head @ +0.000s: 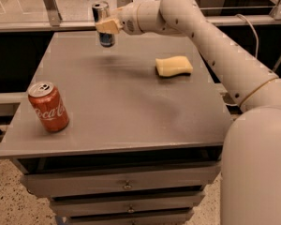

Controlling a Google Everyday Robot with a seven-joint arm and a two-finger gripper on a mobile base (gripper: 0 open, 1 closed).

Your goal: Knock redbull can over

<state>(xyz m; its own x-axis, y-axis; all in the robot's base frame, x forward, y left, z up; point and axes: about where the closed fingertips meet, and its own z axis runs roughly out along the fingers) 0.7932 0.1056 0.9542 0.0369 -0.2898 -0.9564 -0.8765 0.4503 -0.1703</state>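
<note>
The redbull can (102, 18), slim, silver and blue, is held upright near the far edge of the grey table (126, 111), left of centre. My gripper (108, 26) is right against the can's front and right side, about halfway up it, and covers part of it. The arm reaches in from the right across the far part of the table. The can is held above the table, not resting on it.
A red Coca-Cola can (49, 107) stands upright near the table's front left corner. A yellow sponge (173, 65) lies at the far right, just below my arm. Drawers (126, 185) sit under the tabletop. A metal rail runs behind the table.
</note>
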